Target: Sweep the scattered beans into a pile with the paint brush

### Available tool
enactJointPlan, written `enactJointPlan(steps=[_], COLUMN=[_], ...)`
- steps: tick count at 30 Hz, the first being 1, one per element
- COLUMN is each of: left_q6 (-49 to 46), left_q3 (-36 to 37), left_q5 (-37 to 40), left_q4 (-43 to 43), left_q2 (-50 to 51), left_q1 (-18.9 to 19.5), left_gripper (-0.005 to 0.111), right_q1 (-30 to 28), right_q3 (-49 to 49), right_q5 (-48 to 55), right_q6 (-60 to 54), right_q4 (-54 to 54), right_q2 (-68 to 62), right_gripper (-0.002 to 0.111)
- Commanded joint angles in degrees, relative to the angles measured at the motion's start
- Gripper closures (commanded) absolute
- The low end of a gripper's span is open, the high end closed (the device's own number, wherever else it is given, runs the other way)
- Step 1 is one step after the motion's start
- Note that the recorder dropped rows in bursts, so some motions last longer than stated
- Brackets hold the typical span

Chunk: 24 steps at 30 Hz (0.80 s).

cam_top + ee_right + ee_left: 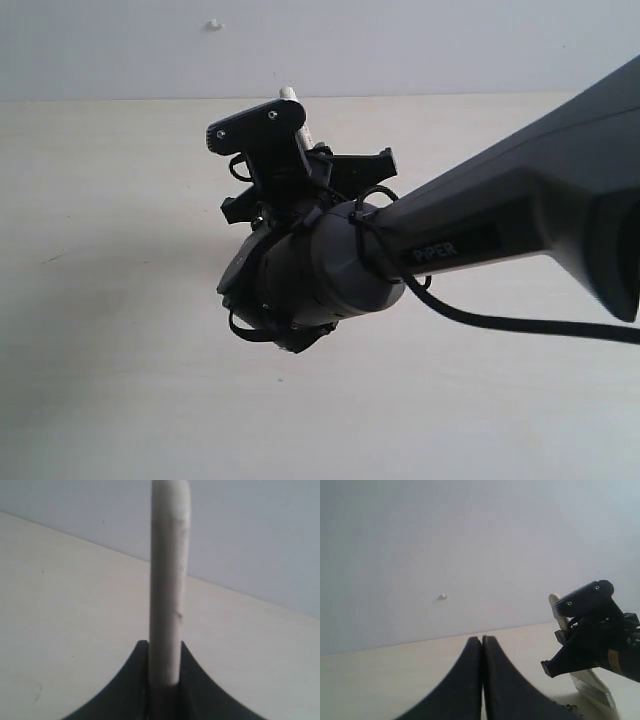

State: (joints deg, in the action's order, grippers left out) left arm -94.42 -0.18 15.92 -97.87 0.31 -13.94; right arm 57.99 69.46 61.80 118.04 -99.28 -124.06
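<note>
My right gripper [164,645] is shut on the paint brush's pale wooden handle [169,580], which stands up between the fingers. In the left wrist view the right gripper [572,630] holds the brush tilted, its handle tip [554,600] above and its silver ferrule [592,687] below, close to the table. A few dark reddish-brown beans [567,707] lie beside the ferrule; the bristles fall outside the picture. In the exterior view the right gripper [300,140] and arm cover the beans, and only the handle tip [288,93] shows. My left gripper [481,639] is shut on nothing, high over the table.
The pale wooden table [120,300] runs back to a plain grey wall [400,40]. A small white speck [214,24] sits on the wall. The right arm [520,200] and its black cable [520,325] span the right half of the exterior view.
</note>
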Motion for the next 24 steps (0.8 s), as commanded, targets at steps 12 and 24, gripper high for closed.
enactJointPlan(steps=[12,24], left_q6=[0.21,0.21], left_q3=[0.18,0.18], left_q5=[0.11,0.11], left_q4=[-0.27,-0.27], left_q2=[-0.31,-0.31], left_q1=[0.09,0.09], left_gripper=[0.107,0.107], right_q1=[-0.03,2.57], right_q3=[3.52,3.53], right_q5=[-14.05,-0.16], right_q6=[3.64,-9.29], right_q4=[-0.66,-0.42], right_q2=[0.22,6.09], right_gripper=[0.108,0.108])
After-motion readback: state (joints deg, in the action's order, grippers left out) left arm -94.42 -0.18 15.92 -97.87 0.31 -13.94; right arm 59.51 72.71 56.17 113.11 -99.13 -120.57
